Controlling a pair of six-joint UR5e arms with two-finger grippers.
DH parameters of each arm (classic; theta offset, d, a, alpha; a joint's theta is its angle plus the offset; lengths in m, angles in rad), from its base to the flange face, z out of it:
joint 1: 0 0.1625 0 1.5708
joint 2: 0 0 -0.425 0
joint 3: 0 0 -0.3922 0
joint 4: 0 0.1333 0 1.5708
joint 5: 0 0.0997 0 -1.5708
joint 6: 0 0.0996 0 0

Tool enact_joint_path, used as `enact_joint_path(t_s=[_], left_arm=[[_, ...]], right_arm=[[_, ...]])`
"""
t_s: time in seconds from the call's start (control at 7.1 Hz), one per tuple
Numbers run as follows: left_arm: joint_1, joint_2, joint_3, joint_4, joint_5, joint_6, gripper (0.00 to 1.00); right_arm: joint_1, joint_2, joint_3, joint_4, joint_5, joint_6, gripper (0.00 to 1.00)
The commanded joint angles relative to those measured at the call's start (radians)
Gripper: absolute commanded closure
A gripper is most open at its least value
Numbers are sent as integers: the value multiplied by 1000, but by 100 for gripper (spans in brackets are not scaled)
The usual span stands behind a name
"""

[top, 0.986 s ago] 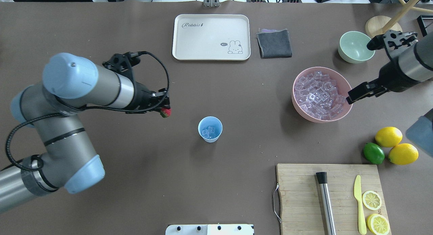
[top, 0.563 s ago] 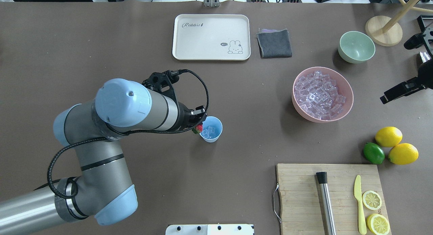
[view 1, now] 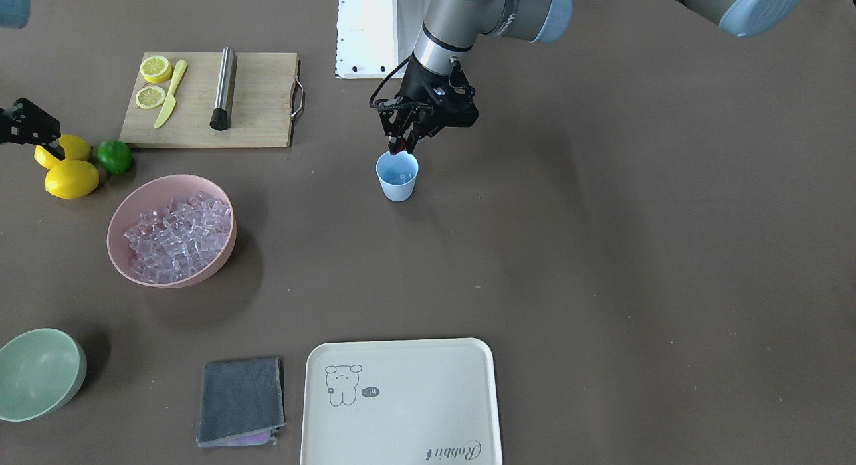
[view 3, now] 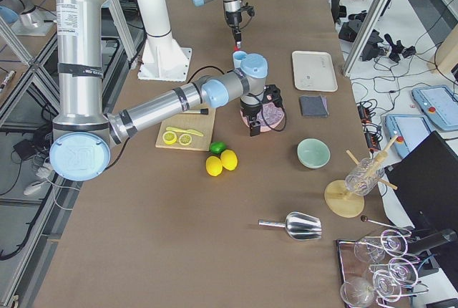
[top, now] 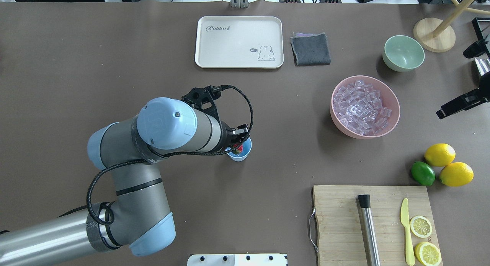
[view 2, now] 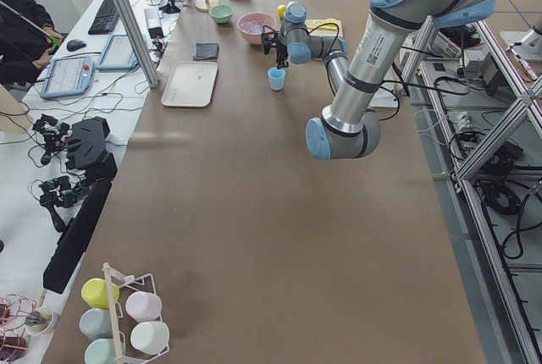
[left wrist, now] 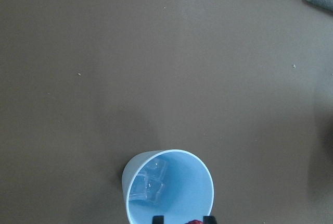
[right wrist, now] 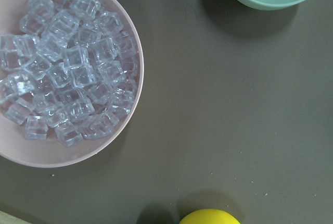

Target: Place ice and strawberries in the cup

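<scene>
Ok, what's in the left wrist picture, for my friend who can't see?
A light blue cup with clear ice cubes inside, seen from above on a brown table. At the bottom, a red strawberry peeks between two fingertips.

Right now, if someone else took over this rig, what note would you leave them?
The left gripper is opening around the strawberry, held over the mouth of the cup.
The right gripper is off to the side beyond the pink bowl; it is open.
Done: a few ice cubes lie in the cup.
Left: release the strawberry into the cup. More ice is in the pink bowl if wanted.
</scene>
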Motion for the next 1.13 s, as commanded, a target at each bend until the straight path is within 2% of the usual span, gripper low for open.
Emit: enact_joint_path(t_s=[0.0,0.14,0.28,0.56,0.7,0.99], left_arm=[[-10,1,-10,-1,0,2,3],[-41,19,-33,19,-7,5,3],[-71,54,-100,108,-42,95,3],[-285,90,-223,394,-250,390,3],[-402,142,-232,438,-306,586,3],[-644,359,-234,441,-418,1040,3]], right_arm=[[2,-2,6,1,0,0,1],[5,-7,7,1,0,0,1],[23,-12,3,-1,1,-40,1],[84,-24,-17,-13,4,-130,1],[122,-34,-44,-13,6,-190,1],[214,-32,-127,-14,17,-304,1]])
